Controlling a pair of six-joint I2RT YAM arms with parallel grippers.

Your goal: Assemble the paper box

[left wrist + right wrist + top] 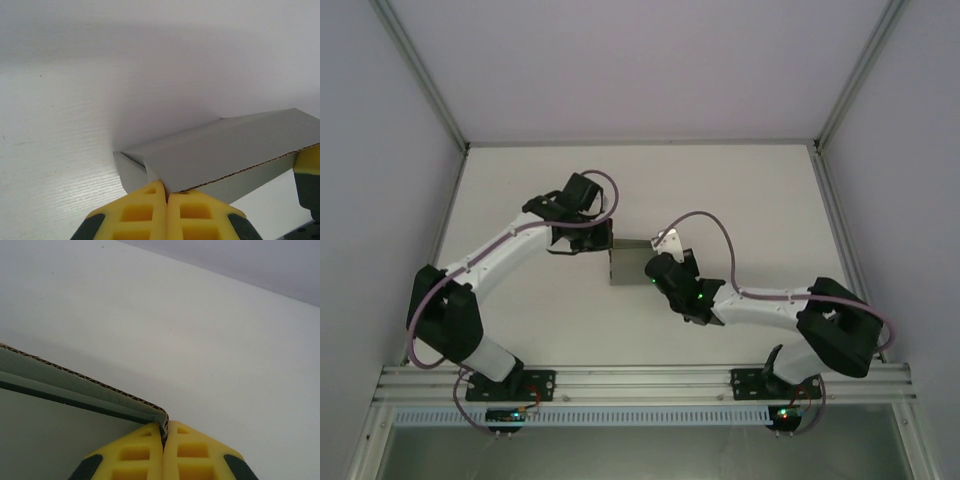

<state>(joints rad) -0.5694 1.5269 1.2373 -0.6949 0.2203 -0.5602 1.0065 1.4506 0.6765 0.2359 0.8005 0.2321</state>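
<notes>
Paper box [626,264] at middle of desk [740,190], part folded, between arms. Left end effector [166,196] pressed together, apparently pinching flap edge. Right end effector [163,432] pinching folded wall corner. Judged light, thin corrugated card, easily creased; best gripped at edges near folds.

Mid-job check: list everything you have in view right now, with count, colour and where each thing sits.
paper box: one, grey, partly folded, middle of the table between the two grippers
table: one, white, under everything
frame rail: one, silver, along the near edge, carrying both arm bases
walls: pale grey, on the left, right and far sides
left arm: one, white and black with a purple cable, reaching to the box's left side
right arm: one, same colours, reaching to the box's right side
left gripper: yellow fingers, shut on a box flap's edge
right gripper: yellow fingers, shut on a box corner
</notes>
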